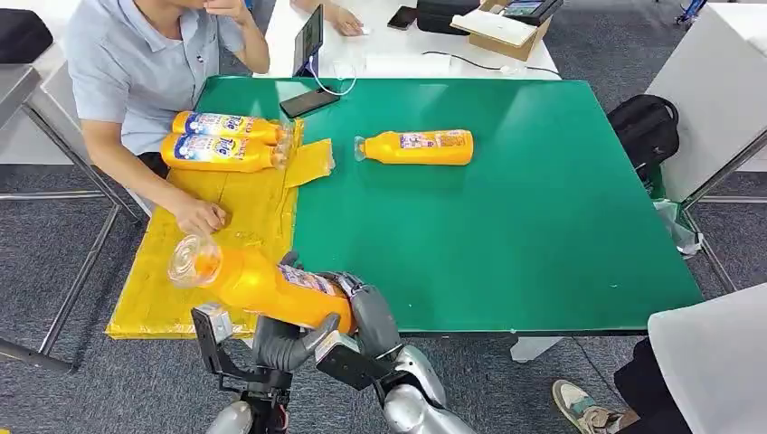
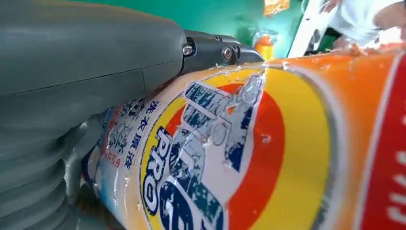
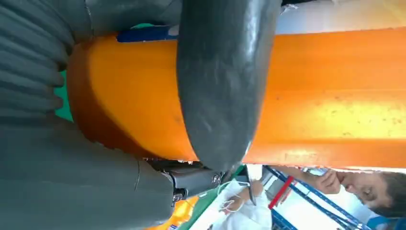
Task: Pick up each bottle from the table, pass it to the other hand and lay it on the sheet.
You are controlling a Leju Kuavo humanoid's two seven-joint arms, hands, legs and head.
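Two hands hold one orange bottle (image 1: 262, 285) at the near edge of the yellow sheet (image 1: 208, 262).

The left hand (image 1: 294, 344) and the right hand (image 1: 366, 312) both wrap its base end, cap pointing over the sheet. Two more bottles (image 1: 222, 140) lie at the sheet's far end, and a fourth bottle (image 1: 418, 146) lies on the green table (image 1: 543, 235) just right of the sheet. A person's hand (image 1: 201, 217) rests on the sheet.

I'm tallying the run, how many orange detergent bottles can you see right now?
4: two bottles lying side by side on the yellow sheet, one bottle on the green table, one bottle gripped between both hands.
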